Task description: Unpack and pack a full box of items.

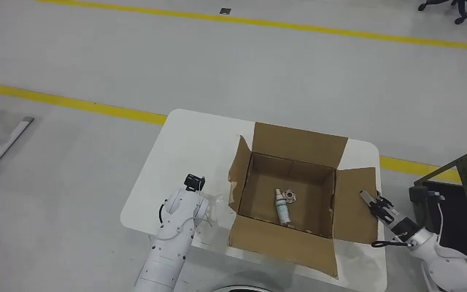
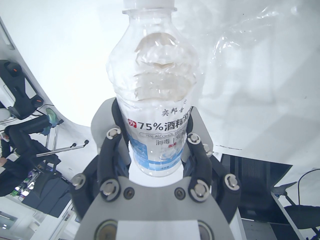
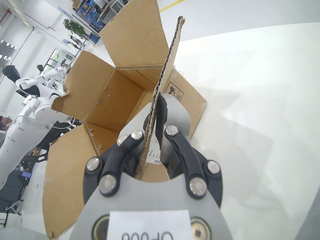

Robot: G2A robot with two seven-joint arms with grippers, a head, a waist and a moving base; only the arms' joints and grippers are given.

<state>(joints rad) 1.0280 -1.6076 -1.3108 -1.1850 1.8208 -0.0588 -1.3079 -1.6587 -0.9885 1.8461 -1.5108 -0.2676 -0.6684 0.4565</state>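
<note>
The left claw [image 2: 156, 138] sits in the lower left of the top view, just beside the left flap of the box. It is open around the lower body of a clear bottle [image 2: 152, 71] with a white cap. Whether the bottle touches the white tabletop [image 1: 164, 171], I cannot tell. The right claw [image 3: 155, 118] is in the lower right and pinches the edge of the right flap [image 3: 172, 51]. The open cardboard box [image 1: 292, 244] stands on the right half of the tabletop. Inside it lie a small bottle [image 1: 282, 207] and a small pale piece [image 1: 291, 195]. Some clear film [image 2: 250, 38] lies near the clear bottle.
</note>
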